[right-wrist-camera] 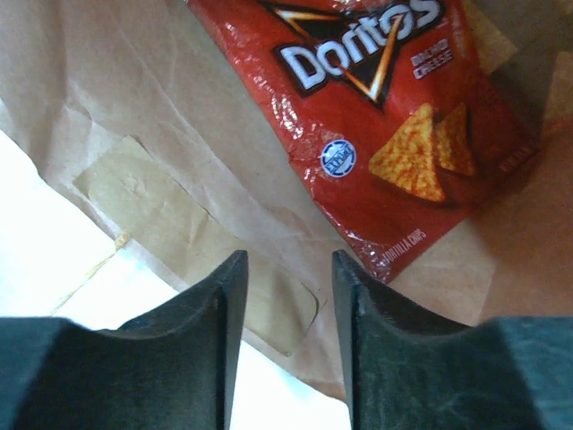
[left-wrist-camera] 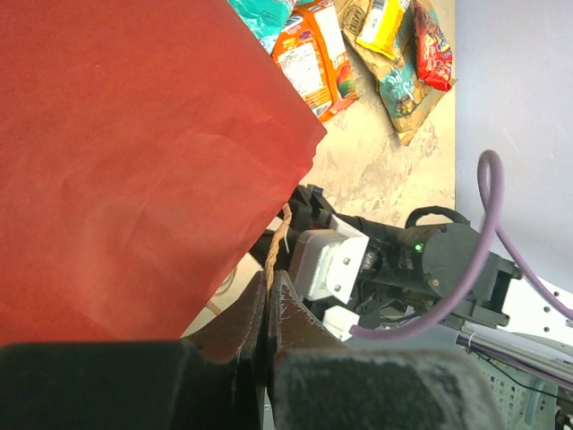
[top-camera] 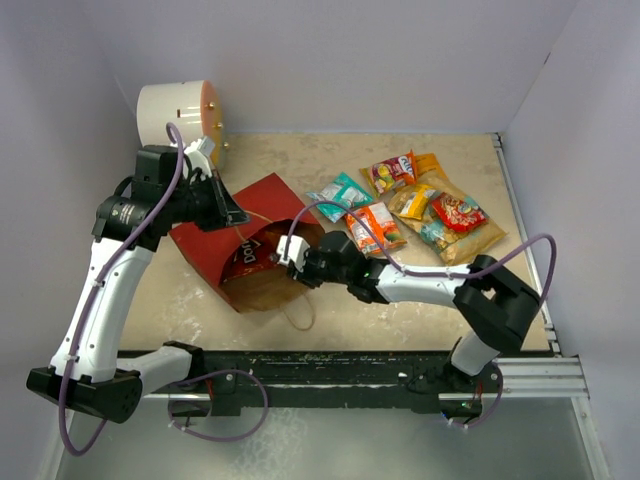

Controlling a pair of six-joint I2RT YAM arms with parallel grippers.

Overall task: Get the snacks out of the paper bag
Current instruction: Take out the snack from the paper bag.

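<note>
The red paper bag (top-camera: 225, 235) lies on its side, its brown kraft mouth facing the right arm. A dark red Doritos bag (top-camera: 247, 259) lies inside it and fills the top of the right wrist view (right-wrist-camera: 385, 116). My left gripper (left-wrist-camera: 269, 291) is shut on the bag's tan string handle (left-wrist-camera: 277, 246), holding the upper edge of the mouth up. My right gripper (right-wrist-camera: 285, 269) is open at the bag's mouth, over the kraft paper just short of the Doritos bag. Several other snack packets (top-camera: 420, 205) lie on the table to the right.
A white cylinder with an orange face (top-camera: 180, 112) stands at the back left. The second string handle (top-camera: 298, 310) trails on the table near the front edge. White walls close in the table at back and sides.
</note>
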